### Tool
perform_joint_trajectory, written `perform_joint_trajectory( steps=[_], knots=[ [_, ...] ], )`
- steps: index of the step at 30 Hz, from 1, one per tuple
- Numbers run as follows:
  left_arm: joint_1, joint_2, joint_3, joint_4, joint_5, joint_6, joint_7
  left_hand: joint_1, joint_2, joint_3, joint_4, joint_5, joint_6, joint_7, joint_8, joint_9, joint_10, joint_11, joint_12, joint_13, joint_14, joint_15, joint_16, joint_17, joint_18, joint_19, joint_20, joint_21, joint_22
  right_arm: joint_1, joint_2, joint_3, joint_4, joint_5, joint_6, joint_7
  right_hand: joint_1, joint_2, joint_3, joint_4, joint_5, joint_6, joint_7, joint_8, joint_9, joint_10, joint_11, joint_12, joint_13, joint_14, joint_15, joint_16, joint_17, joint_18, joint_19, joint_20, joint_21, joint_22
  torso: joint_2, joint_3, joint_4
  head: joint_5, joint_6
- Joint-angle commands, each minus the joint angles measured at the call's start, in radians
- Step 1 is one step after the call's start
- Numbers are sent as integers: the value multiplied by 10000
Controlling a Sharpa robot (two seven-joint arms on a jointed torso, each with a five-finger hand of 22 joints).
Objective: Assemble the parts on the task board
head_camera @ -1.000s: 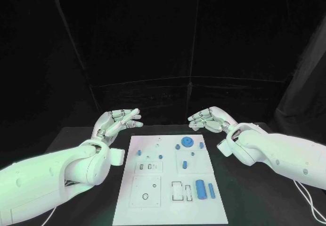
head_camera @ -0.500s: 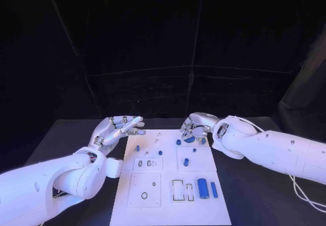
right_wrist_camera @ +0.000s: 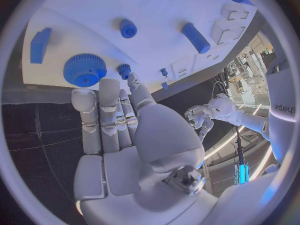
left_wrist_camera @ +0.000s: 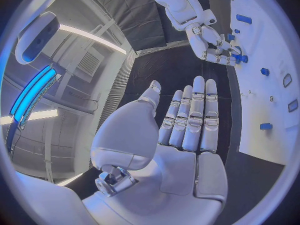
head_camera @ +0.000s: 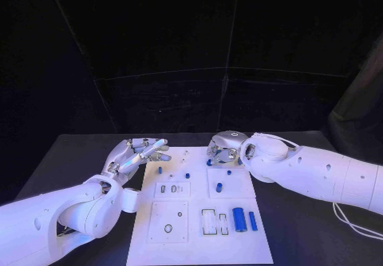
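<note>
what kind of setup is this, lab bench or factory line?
Most likely a lab test cell, not a line: a black table ringed by black curtains, one white task board with small blue parts, and ceiling strip lights plus cluttered benches at the edges of the wrist views.

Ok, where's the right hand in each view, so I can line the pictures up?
Head view: the right hand is over the far edge of the task board.
Left wrist view: it is beyond the left hand, at the board's edge.
Right wrist view: its own palm is mid-circle, fingertips near the blue gear.
Shared landmark: the white board.
</note>
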Motion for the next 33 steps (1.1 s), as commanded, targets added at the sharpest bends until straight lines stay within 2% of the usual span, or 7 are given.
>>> perform_joint_trajectory(
  steps=[1,5,11,17,25,28,33],
  knots=[
    [22,-10,11,18,-94,216,-28,91,27,4,-64,35,24,11,-65,-16,30,33,-56,-11,-1,28,-48,14,51,64,5,-46,-9,33,28,10,5,-485,206,-172,46,12,-31,10,-34,-72,-12,-49,-9,-74,11,-14,10,70,65,295,289,-209,140,5,204,277,77,-5,28,-22,-13],
    [28,-3,11,-10,-93,242,-54,87,41,-1,-65,35,21,24,-88,-18,24,44,-88,-13,-7,37,-78,22,50,61,11,-62,-23,37,89,9,2,-509,416,-147,91,60,12,-4,-32,-68,-16,-47,-8,-18,-3,-4,11,95,63,759,765,-271,300,9,503,710,102,-9,48,-35,-39],
    [37,-4,11,-11,-93,263,-84,86,49,-2,-65,35,19,29,-98,-19,21,49,-102,-14,-10,41,-91,25,50,59,14,-69,-29,36,201,7,-100,-518,652,-109,143,132,78,-10,-44,-17,2,-32,-2,32,-2,-8,4,67,67,1009,965,-304,360,12,686,949,157,14,63,-19,-83],
    [43,-20,11,-19,-93,279,-117,84,67,-4,-68,35,13,42,-123,-21,11,60,-135,-16,-13,49,-119,35,50,57,21,-85,-42,36,237,6,-90,-520,767,-60,221,247,188,-25,-74,124,-12,-3,9,163,-25,7,2,84,54,1404,1387,-366,534,11,951,1361,168,8,45,9,-124],
    [54,-37,11,-37,-92,283,-146,87,85,-2,-71,36,8,51,-142,-22,5,67,-159,-18,-13,54,-139,42,50,57,26,-96,-52,35,229,5,-57,-575,844,-109,600,553,652,-51,-497,521,-79,67,32,635,-140,63,16,142,-36,2131,2160,-501,925,-61,1473,2200,206,12,49,-9,-140],
    [58,-47,11,-40,-92,289,-159,91,97,1,-74,36,5,54,-151,-22,2,70,-172,-18,-13,57,-150,47,50,58,28,-101,-57,35,216,5,-37,-640,456,-125,753,605,874,-51,-585,690,-99,97,46,818,-171,76,27,140,-63,2324,2355,-546,1047,-85,1637,2470,202,22,41,-18,-148],
    [61,-69,11,-41,-85,301,-181,102,120,7,-83,36,1,59,-172,-23,-5,76,-200,-19,-17,63,-176,55,50,56,34,-115,-69,33,150,6,136,-719,-1003,-30,984,618,1374,-38,-762,947,-155,121,76,1094,-236,69,48,105,-110,2552,2540,-600,1179,-141,1860,2812,212,19,46,-29,-120]
  ],
)
